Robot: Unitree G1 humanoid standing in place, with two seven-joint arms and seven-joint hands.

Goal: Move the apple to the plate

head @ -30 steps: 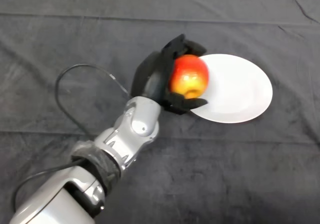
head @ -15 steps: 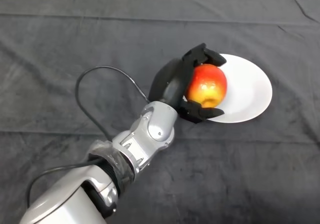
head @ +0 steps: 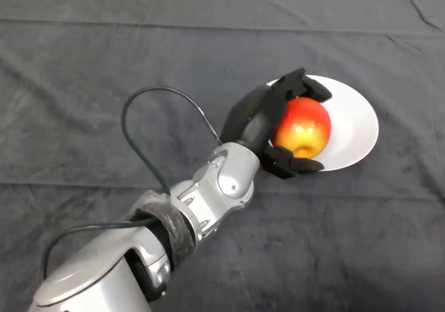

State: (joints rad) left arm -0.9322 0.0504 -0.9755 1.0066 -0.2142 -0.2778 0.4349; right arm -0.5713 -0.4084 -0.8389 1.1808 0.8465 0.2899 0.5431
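A dark grey cloth with faint creases covers the whole tabletop. The black left hand is clasped around a red-and-yellow apple, holding it over the left part of a round white plate.

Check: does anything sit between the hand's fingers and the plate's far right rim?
Head view: only the apple, gripped by the left hand, then bare white plate.
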